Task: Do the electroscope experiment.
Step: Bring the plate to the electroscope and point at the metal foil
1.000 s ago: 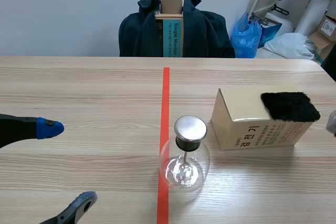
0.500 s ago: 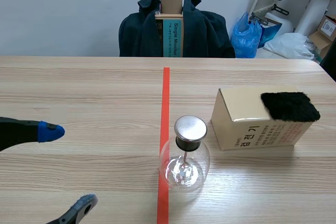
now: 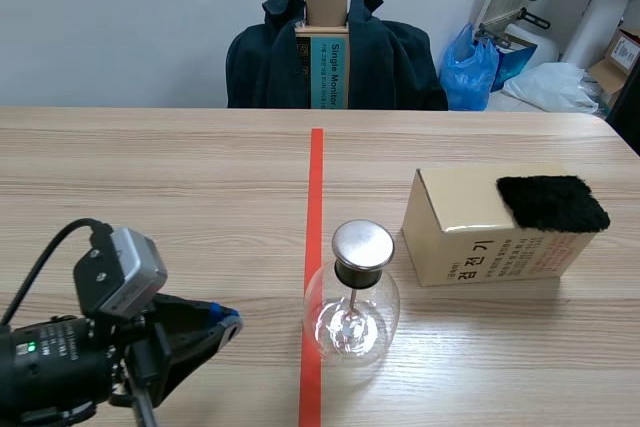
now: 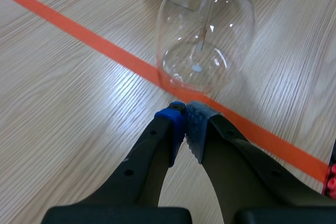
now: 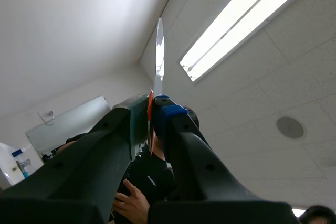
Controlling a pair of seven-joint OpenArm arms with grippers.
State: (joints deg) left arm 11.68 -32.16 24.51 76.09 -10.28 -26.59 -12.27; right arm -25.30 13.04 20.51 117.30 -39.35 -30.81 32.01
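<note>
1. The left tool (image 3: 222, 323) is seen low at the near left of the surface (image 3: 150, 177). It is clenched on nothing: in the left wrist view its pads (image 4: 197, 125) are pressed together with nothing between them.
2. The tip of that tool is pointed at the base of the flask (image 3: 352, 299) and sits just short of the glass. No contact can be made out. The orange tape line (image 3: 315, 177) runs under the flask, just ahead of the tip.
3. The flask stands upright on the tape line near the middle of the surface. It is closed by a metal cap (image 3: 362, 244), and a thin rod hangs inside the glass.
4. A cardboard box (image 3: 470, 232) is set just right of the flask, not touching it. A black cloth (image 3: 552, 203) lies on the far right end of its top.
5. The right tool (image 5: 152, 107) is not in the scene view. In its own view it is clamped on a thin pale strip (image 5: 159, 51), which is held upright toward a ceiling light (image 5: 236, 22).
6. The step is judged early: the strip is in hand but the flask is untouched.
7. The next move likely calls for the strip to be brought down and rubbed on the cloth, then carried to the cap. The grip should be kept firm and the left tool kept from knocking the glass.
</note>
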